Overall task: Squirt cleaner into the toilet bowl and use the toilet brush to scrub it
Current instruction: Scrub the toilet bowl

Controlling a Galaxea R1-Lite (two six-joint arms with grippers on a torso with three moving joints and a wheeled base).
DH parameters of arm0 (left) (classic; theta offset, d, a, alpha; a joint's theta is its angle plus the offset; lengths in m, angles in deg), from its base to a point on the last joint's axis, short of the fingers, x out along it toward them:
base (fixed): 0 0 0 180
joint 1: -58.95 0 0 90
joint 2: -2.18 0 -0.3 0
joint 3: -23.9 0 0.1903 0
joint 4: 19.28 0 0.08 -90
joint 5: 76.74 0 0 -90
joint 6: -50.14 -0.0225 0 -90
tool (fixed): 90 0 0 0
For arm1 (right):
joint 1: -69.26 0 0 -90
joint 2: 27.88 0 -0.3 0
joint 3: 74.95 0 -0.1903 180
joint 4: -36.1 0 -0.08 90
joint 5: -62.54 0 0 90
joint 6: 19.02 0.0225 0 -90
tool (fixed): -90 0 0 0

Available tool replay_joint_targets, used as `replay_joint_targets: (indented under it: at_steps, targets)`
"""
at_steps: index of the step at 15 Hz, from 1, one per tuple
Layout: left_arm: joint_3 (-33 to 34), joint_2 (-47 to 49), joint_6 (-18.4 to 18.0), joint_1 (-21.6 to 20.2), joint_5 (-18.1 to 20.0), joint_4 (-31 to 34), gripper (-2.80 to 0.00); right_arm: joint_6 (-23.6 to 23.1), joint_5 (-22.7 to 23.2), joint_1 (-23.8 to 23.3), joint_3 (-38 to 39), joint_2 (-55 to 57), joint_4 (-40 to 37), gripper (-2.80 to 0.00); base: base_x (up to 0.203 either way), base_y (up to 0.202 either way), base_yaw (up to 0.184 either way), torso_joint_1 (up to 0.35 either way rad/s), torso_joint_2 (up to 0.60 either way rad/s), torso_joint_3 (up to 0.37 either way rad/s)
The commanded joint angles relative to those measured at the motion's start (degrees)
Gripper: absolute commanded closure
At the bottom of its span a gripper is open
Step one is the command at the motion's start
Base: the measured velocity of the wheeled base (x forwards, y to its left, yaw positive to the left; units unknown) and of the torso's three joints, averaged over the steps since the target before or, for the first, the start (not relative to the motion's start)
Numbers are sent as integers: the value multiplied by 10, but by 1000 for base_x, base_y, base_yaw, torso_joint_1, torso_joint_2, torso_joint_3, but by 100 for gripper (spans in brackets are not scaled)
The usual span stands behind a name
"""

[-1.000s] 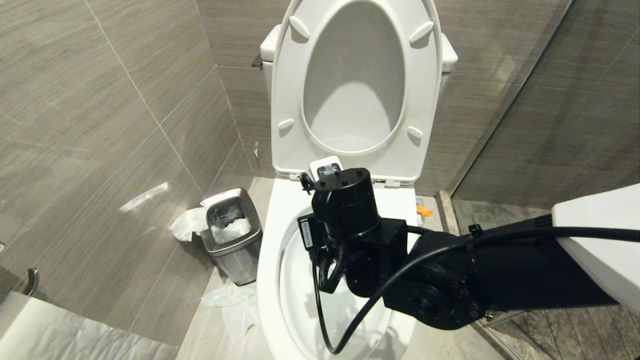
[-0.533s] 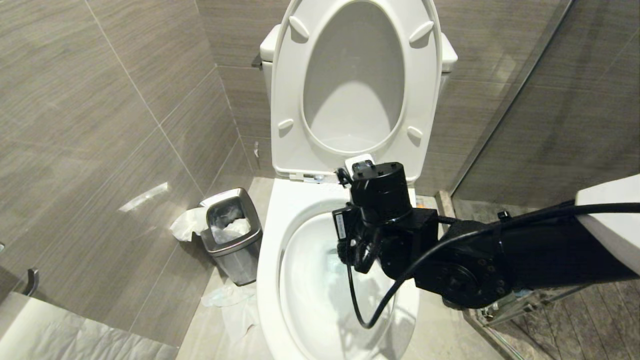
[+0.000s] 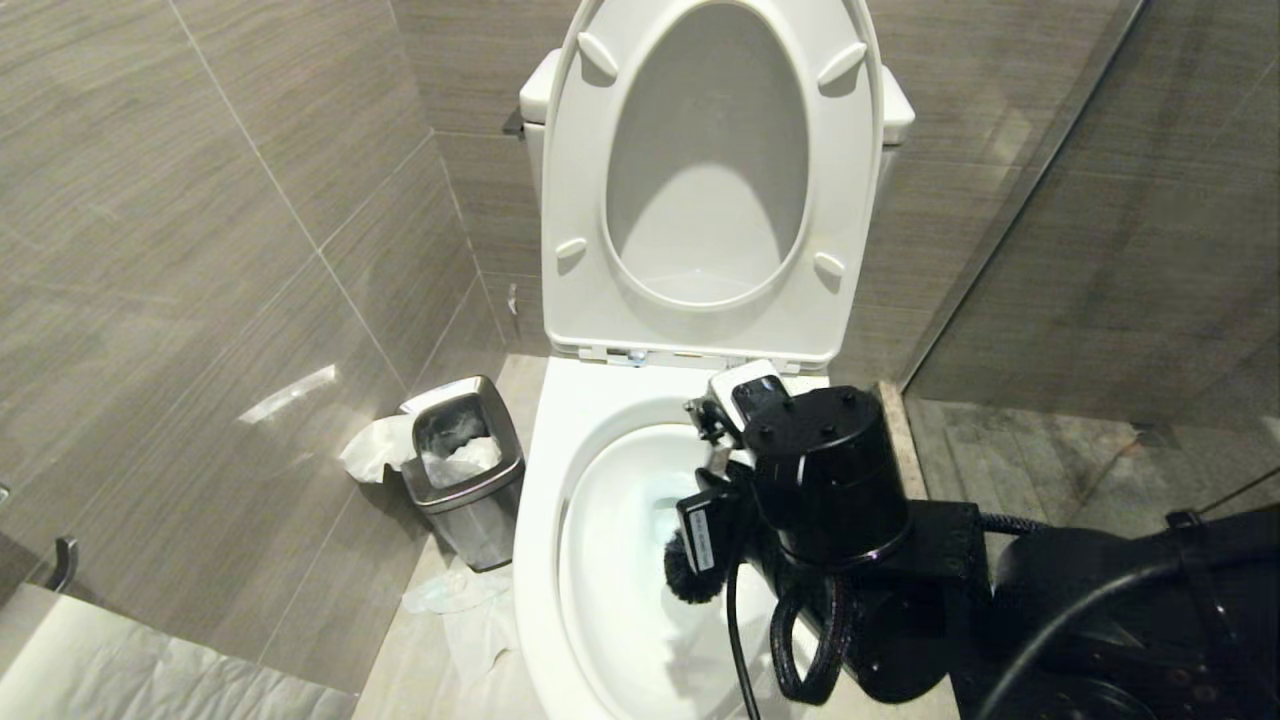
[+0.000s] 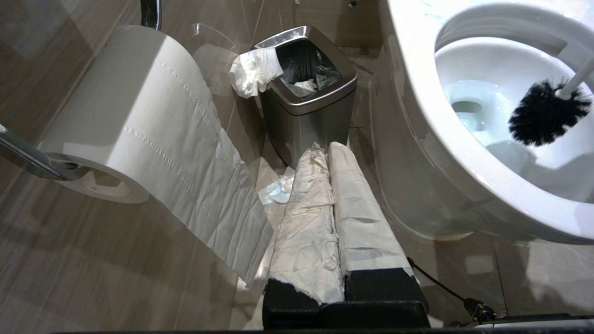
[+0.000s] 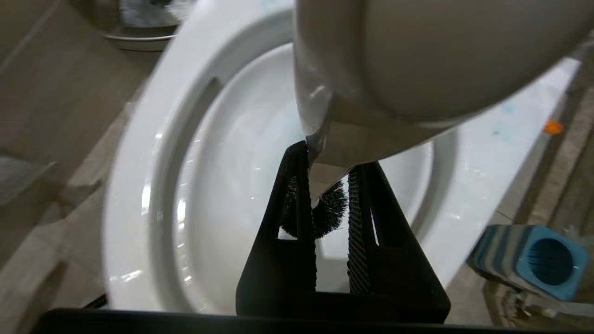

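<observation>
My right pincer (image 5: 332,183) is clenched on the toilet brush (image 4: 543,113) handle, keeping the bristles inside the toilet bowl (image 3: 600,560), above the water, for scrubbing. The seat stands raised for access. My left pincer (image 4: 332,153) rests clenched, empty, beside the bowl.

White toilet bowl (image 3: 560,470), seat raised; black-bristled toilet brush (image 4: 547,111) inside, handle slanting upward.
</observation>
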Motion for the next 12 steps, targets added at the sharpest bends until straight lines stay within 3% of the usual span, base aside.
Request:
replay_joint_targets:
  at_steps: [1,6,12]
  targets:
    - [2,0,0,0,0,0,0,5,-3,31,4,-6,1,0,0,0,0,0,0,0]
    - [2,0,0,0,0,0,0,6,-5,43,-60,69,5,0,0,0,0,0,0,0]
    - [2,0,0,0,0,0,0,-36,-12,-22,-190,139,2,0,0,0,0,0,0,0]
